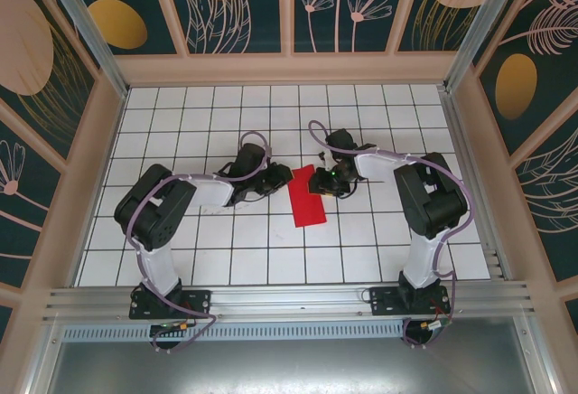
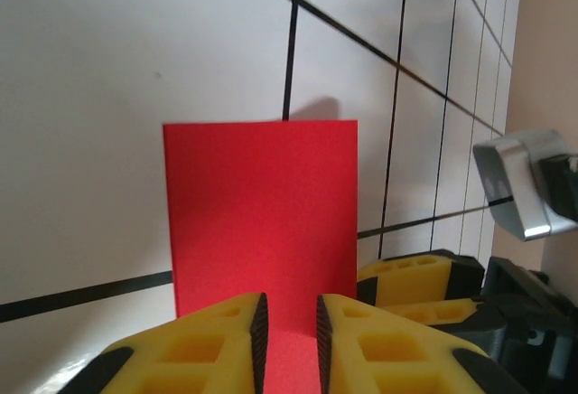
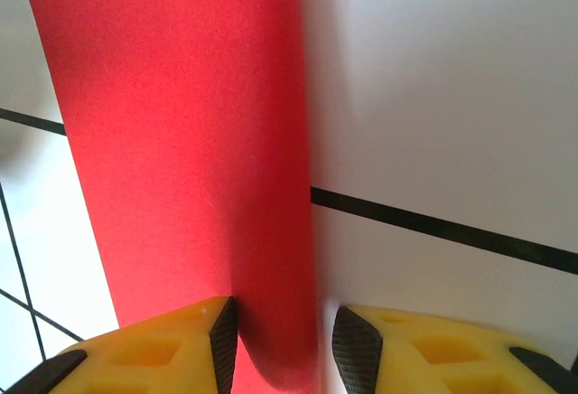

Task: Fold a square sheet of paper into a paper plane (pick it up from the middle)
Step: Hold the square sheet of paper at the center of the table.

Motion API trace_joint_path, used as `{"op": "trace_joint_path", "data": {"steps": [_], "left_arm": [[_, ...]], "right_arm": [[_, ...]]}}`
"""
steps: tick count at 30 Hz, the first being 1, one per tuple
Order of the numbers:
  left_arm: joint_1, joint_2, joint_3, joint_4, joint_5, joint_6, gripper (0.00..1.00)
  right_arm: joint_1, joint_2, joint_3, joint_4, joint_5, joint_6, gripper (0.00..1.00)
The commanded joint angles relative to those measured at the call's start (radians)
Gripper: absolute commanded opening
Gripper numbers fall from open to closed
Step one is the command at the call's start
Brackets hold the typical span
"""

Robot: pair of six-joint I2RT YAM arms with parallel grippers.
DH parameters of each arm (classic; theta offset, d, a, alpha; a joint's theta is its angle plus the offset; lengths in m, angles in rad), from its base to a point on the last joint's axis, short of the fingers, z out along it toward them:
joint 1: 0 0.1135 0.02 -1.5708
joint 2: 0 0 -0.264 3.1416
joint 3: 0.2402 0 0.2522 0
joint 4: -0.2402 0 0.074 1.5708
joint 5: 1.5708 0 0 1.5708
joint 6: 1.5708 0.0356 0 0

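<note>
Square sheet of paper [image 1: 307,197], showing as a long red strip, lies mid-table [image 1: 226,258], with bare tiles at both ends and the walls well away. Left gripper [image 2: 291,322] reaches over one long edge, jaws a narrow slot apart. Right gripper [image 3: 282,331] stands wider about the opposite edge. Neither looks clamped. I'd align the corners and press the crease evenly before any lift.

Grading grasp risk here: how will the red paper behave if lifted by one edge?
The red paper looks thin, a narrow strip, so probably very light and floppy, sagging when lifted. It rests on the smooth tiled table, so it would likely slide if pushed.
</note>
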Motion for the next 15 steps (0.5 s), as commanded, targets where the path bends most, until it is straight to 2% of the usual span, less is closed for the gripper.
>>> {"op": "trace_joint_path", "data": {"steps": [1,15], "left_arm": [[-0.016,0.034,0.039,0.022,0.043,0.014,0.22],[-0.036,0.096,0.068,-0.01,0.048,0.021,0.04]], "right_arm": [[-0.001,0.204,-0.079,0.067,0.222,-0.029,0.43],[0.004,0.207,-0.077,0.063,0.228,-0.025,0.44]]}}
